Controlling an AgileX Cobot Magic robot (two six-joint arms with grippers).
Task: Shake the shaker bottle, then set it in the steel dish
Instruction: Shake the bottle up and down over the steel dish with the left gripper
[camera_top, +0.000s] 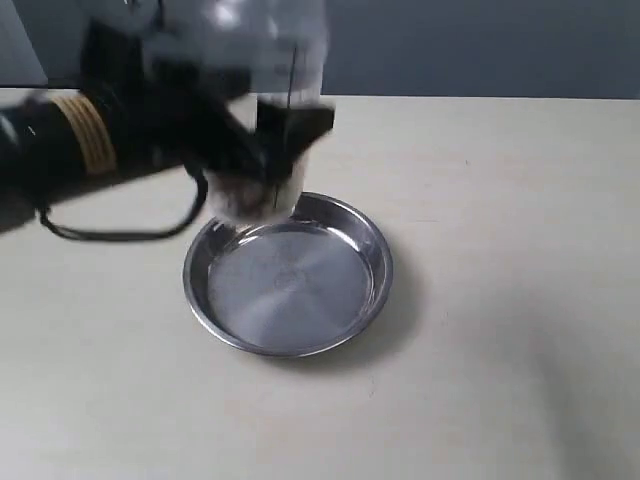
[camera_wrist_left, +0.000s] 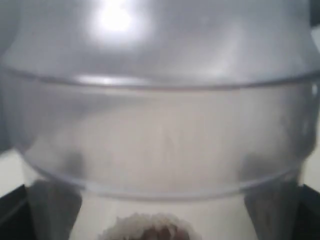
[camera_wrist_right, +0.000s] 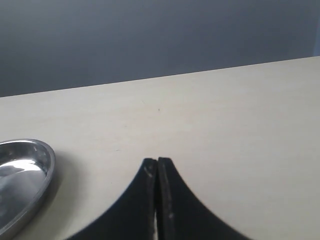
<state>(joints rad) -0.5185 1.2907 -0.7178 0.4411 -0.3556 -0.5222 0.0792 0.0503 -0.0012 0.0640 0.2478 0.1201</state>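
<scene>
The left arm (camera_top: 70, 140) reaches in from the left, raised and motion-blurred. The left end effector (camera_top: 270, 150) is clamped on the shaker bottle (camera_top: 265, 55). The right end effector (camera_wrist_right: 157, 170) points out over the surface (camera_wrist_right: 225, 125), fingertips pressed together.

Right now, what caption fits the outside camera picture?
Blurry shaker bottle in the left gripper, over the steel dish's edge.

No legible text; shaker bottle (camera_top: 265, 45) marks blurred.
</scene>
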